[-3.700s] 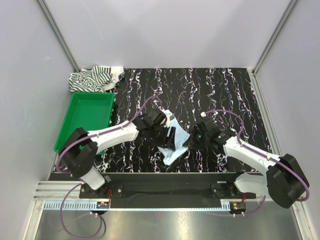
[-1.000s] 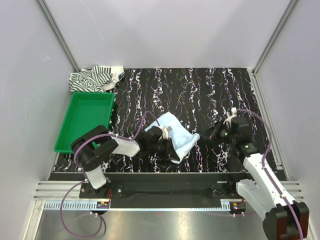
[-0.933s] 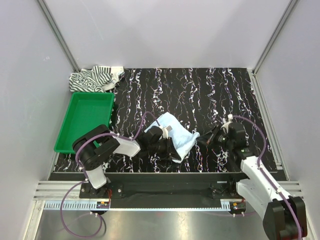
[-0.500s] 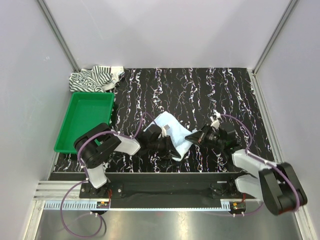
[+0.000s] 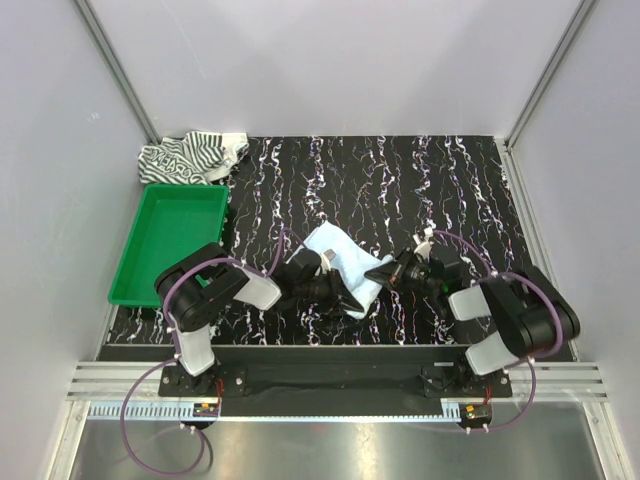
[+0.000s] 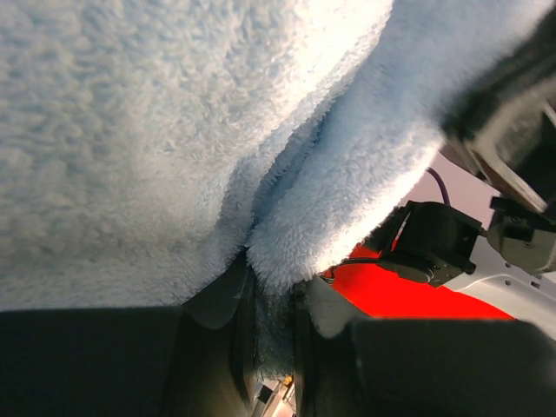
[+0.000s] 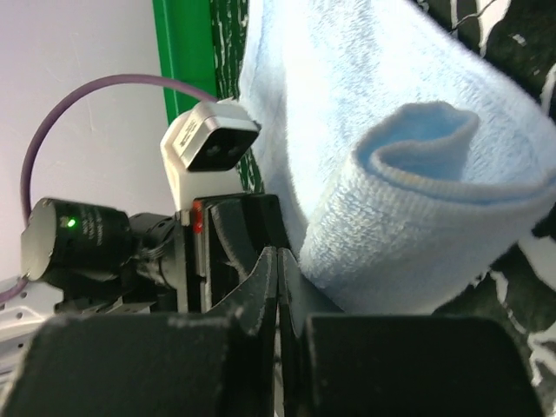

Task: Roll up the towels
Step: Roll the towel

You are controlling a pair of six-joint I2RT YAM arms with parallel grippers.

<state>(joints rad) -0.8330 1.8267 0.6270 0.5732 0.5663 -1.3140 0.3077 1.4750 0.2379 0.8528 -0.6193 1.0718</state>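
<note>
While left fingers (image 6: 213, 347) pinch the blue towel (image 5: 345, 255), right fingers (image 7: 261, 300) lie closed beside it.

Lit brightly and evenly from above in top view, sharp throughout, with only faint soft shadows. Blurs at left wrist, towel (image 6: 156, 130) too close and washed pale. Goes dark and soft along bottom at right wrist.

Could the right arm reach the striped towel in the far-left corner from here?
Probably not. The striped towel lies far left behind the green tray, with the left gripper and its pinched blue towel in between; the right gripper sits shut at that towel's edge.
</note>
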